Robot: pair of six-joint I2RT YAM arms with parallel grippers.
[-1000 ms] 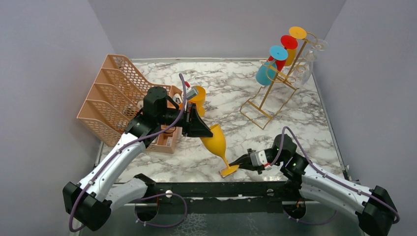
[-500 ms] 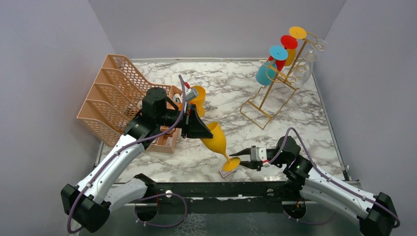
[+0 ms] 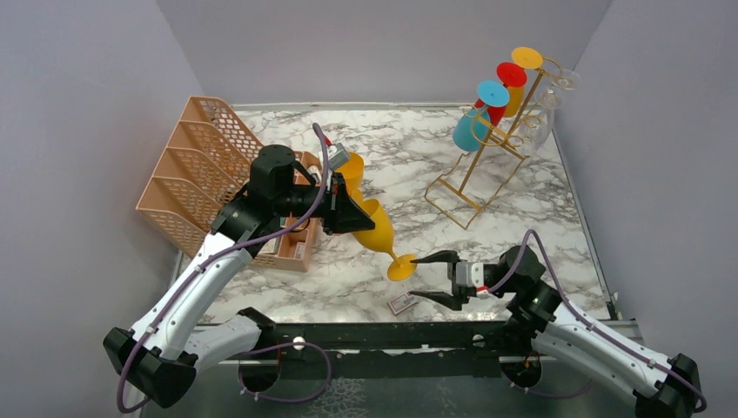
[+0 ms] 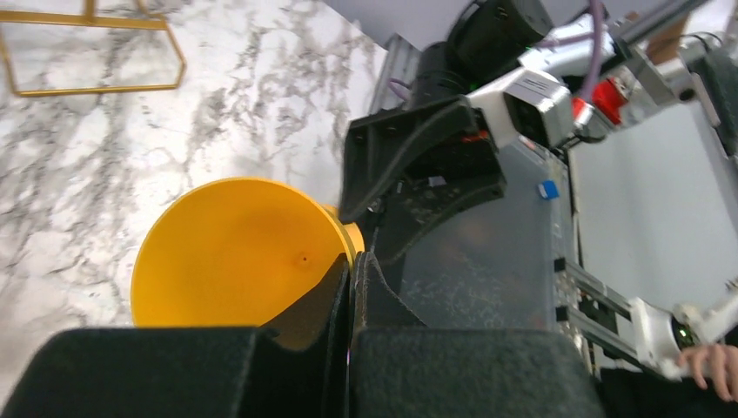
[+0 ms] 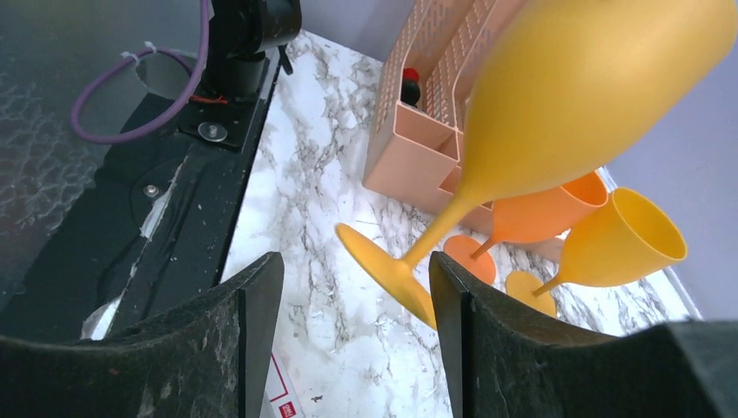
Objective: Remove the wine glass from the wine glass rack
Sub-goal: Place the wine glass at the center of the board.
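A robot test cell in a lab: plain grey walls [image 3: 87,104] box in a marble-print table [image 3: 400,157]. Two arms [image 3: 200,279] are bolted to a black rail [image 3: 392,335] with loose cables [image 3: 278,383]. The props are a rack [image 3: 474,170] of plastic glasses [image 3: 472,131] and a peach organizer [image 3: 187,174].

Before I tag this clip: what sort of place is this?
Probably a robot test cell: plain grey walls box in a marble-patterned table, with a left arm and right arm mounted at its near edge.
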